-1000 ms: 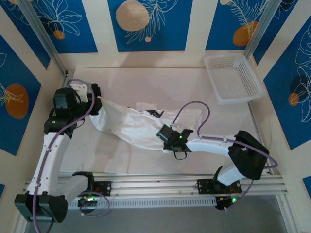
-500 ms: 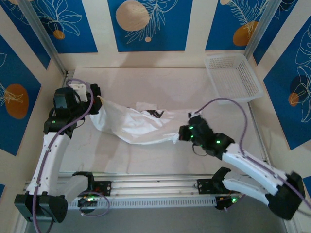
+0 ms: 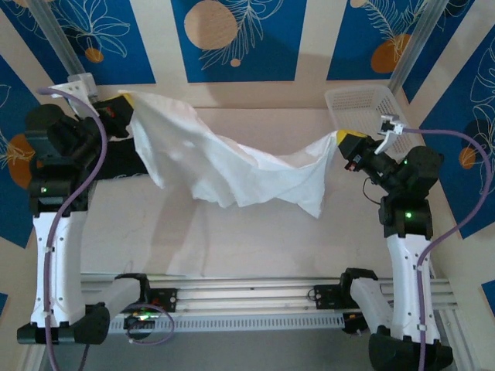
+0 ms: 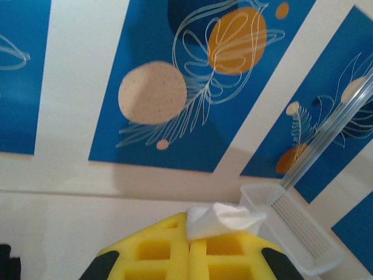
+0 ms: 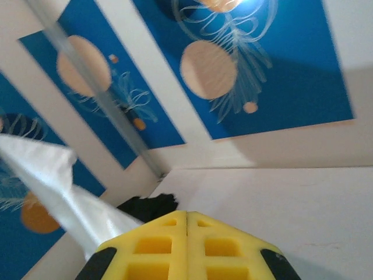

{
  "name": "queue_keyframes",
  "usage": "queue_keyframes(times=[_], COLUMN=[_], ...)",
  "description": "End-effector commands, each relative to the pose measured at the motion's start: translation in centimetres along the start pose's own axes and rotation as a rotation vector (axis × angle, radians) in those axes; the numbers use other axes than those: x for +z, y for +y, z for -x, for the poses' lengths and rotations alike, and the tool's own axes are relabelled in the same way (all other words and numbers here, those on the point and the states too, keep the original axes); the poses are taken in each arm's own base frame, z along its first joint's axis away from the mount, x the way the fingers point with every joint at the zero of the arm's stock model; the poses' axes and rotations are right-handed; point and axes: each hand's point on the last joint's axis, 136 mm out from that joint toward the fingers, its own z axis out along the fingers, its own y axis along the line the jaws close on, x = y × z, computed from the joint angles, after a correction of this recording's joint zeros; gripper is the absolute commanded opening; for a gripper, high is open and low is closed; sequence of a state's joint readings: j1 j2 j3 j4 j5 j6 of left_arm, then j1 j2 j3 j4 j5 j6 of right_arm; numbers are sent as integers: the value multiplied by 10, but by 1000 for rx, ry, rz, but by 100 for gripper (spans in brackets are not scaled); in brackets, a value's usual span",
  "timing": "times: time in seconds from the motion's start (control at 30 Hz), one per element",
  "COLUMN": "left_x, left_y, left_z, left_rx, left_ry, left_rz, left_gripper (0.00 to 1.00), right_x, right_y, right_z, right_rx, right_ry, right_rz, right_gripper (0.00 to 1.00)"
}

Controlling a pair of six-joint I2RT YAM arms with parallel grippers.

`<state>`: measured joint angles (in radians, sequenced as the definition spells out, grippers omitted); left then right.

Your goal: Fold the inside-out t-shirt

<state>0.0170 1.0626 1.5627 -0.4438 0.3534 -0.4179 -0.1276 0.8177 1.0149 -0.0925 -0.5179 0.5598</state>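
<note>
White cloth spans the scene, and we begin at its left end. At the far left our left pincer point(image 3: 117, 108) stands high above the table point(image 3: 232, 255), its yellow pads pressed together on an upper edge of the shirt point(image 3: 224, 166). In the left wrist view a small fold of white cloth pokes out from between the shut pads. Just below this pincer a black cloth point(image 3: 116, 161) lies on the table, its right end hidden behind the hanging shirt.

From the left pincer the shirt falls away to the right as a wide, creased sheet. It sags in the middle and then rises to a narrow corner on the right. It casts a shadow on the table below, and we cannot tell whether its lowest folds touch the surface.

That right corner ends at our right pincer point(image 3: 342, 145), which sits a little lower than the left one and nearer to us. Its pads are closed with no gap between them. In the right wrist view the shirt runs off to the left from beside the pads, and we take it to be gripped there. Just beyond this pincer, at the far right, stands a white basket point(image 3: 360, 104).
</note>
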Motion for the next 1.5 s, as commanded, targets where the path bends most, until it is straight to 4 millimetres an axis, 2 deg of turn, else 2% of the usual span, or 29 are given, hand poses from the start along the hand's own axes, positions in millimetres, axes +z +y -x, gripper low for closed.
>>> queue_keyframes(times=[0.0, 0.13, 0.23, 0.3, 0.37, 0.43, 0.5, 0.57, 0.67, 0.8, 0.9, 0.97, 1.03, 1.13, 1.2, 1.33, 1.47], left_x=[3, 2, 3, 7, 13, 13, 6, -9, -42, -97, -135, -153, -162, -144, -118, -57, -10], left_y=[21, 52, 67, 69, 64, 54, 42, 25, -6, -46, -63, -70, -75, -71, -59, -21, 13], left_z=[-8, -21, -27, -34, -38, -33, -20, 1, 37, 81, 104, 115, 125, 127, 120, 96, 80], left_rx=[-24, -26, -39, -56, -84, -101, -92, -62, 9, 123, 195, 233, 260, 256, 234, 174, 142], left_ry=[19, 43, 53, 68, 80, 76, 45, -14, -110, -238, -333, -382, -406, -354, -290, -190, -137], left_rz=[77, 184, 222, 212, 169, 122, 96, 73, 43, 47, 90, 115, 131, 122, 116, 118, 142], left_gripper=[0, 0, 0, 0, 0, 0, 0, 0, 0, 0, 0, 0, 0, 0, 0, 0, 0], right_x=[7, 10, 8, 8, 9, 10, 9, 6, -6, -40, -71, -89, -103, -110, -103, -67, -31], right_y=[8, -16, -28, -30, -25, -17, -5, 9, 36, 75, 103, 118, 131, 137, 130, 97, 60], right_z=[-30, -67, -87, -92, -86, -68, -45, -21, 15, 58, 85, 99, 110, 121, 123, 115, 108], right_rx=[96, 191, 226, 233, 222, 188, 150, 113, 50, -70, -168, -226, -278, -315, -310, -256, -209], right_ry=[158, 263, 299, 301, 282, 245, 205, 164, 95, -24, -112, -166, -208, -236, -229, -165, -118], right_rz=[129, 71, 45, 45, 58, 66, 64, 62, 48, -24, -93, -134, -159, -186, -190, -168, -158], right_gripper=[0, 0, 0, 0, 0, 0, 0, 0, 0, 0, 0, 0, 0, 0, 0, 0, 0])
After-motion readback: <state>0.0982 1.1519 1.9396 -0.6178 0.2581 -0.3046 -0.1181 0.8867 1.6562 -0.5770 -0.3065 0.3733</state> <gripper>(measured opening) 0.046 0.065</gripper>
